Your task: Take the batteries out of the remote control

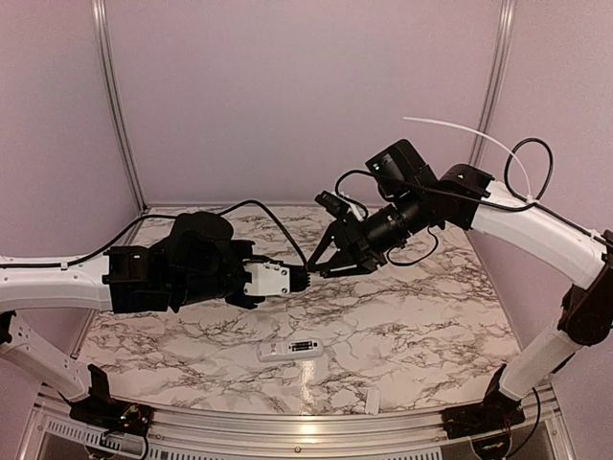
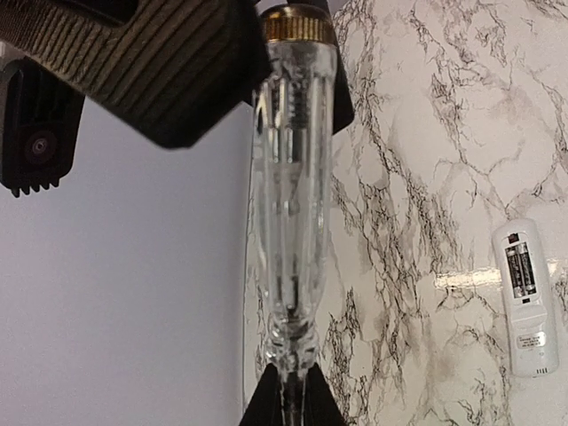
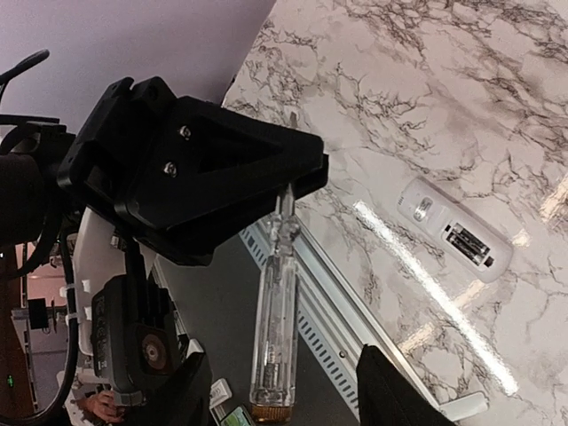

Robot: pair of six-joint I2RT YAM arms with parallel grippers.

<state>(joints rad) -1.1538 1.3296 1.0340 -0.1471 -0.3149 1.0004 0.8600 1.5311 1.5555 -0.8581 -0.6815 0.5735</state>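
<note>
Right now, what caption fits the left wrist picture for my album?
Clear screwdriver pinched by the left gripper, white remote lying on the marble table with both batteries in its open back.

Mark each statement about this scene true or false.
1. The remote lies back up on the table. True.
2. Both batteries are out of the remote. False: they sit in its open compartment.
3. The left gripper is shut on the screwdriver. True.
4. The right gripper clamps the remote. False: it is open in the air, its fingers on either side of the screwdriver's handle.
</note>
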